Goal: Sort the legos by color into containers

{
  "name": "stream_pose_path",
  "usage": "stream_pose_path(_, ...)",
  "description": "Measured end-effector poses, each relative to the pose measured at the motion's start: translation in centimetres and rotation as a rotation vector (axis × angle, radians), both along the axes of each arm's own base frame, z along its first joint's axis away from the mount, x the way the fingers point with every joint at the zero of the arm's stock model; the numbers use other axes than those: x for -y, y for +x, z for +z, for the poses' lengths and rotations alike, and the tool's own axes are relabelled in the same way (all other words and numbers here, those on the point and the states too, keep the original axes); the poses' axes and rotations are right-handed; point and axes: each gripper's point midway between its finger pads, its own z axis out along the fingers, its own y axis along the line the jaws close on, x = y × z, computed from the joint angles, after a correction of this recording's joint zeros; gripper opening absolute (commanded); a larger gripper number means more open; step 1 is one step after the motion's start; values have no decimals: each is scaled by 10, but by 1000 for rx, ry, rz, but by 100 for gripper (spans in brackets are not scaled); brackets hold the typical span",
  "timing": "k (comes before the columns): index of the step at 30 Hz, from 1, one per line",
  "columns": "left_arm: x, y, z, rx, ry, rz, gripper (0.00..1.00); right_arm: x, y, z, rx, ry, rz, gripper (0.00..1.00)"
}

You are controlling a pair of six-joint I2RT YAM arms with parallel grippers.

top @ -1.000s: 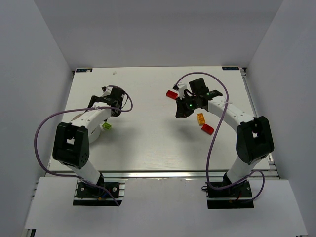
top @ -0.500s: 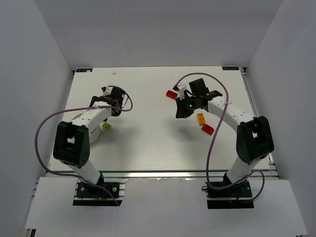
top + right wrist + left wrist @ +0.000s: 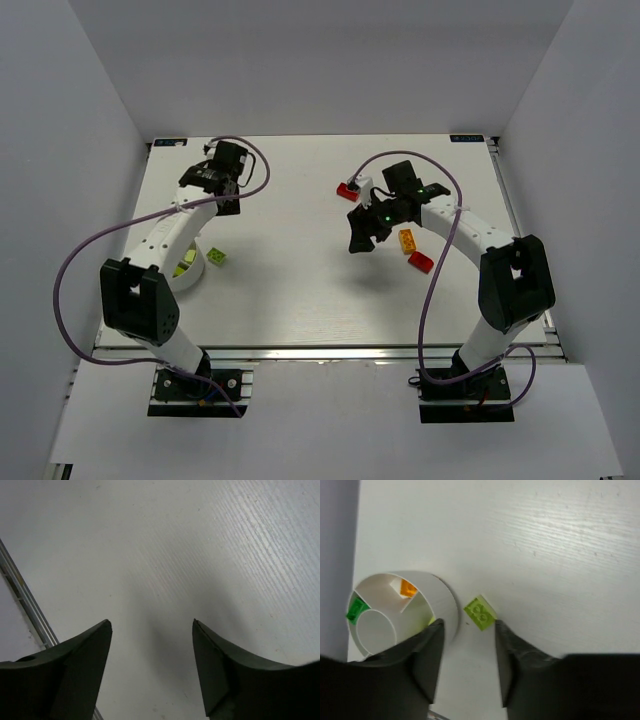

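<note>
Bricks like these are tiny, hard and light, with smooth sides that can slip, so a claw should pinch one across two flat sides and not on a corner. Far to the left stands the white dish [image 3: 447,607]. In it lie a dark green brick [image 3: 355,609] in one part and an orange brick [image 3: 408,588] in another. Just beside the dish, not touching it, a lime brick [image 3: 480,612] lies flat on the table [image 3: 545,540] with its bumps up. One of its corners points at the left claw [image 3: 465,672]. It looks about as long as it is wide, so I cannot pick a long side. I think the claw should turn to meet its flat sides. The left claw hangs well above it, fingers apart, with nothing between them. Over to the right, the right claw [image 3: 150,672] is spread wide and holds nothing. Only bare table shows under it. Farther back lies a red brick [image 3: 347,190], its long side running left to right. To the right of the claw lie a yellow-orange brick [image 3: 407,240] and, just beside it, a second red brick [image 3: 421,262], both slanted. None of these three is in the dish yet.
</note>
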Motion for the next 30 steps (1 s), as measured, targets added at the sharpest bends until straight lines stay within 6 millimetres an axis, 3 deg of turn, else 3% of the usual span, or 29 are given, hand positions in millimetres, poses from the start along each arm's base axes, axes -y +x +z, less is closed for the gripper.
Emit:
stream_pose_path(3, 11, -9, -16, -66, -68, 1, 66, 0, -4, -1, 4, -1, 32, 76)
stream_pose_path(12, 31, -42, -67, -222, -229, 142, 63, 1, -4, -1, 1, -4, 33, 74)
stream_pose_path(19, 25, -70, -105, -219, -274, 384, 63, 1, -4, -1, 2, -2, 31, 74)
stream_pose_path(30, 10, -52, -148, -166, -175, 558, 65, 2, -6, -1, 3, -1, 32, 74)
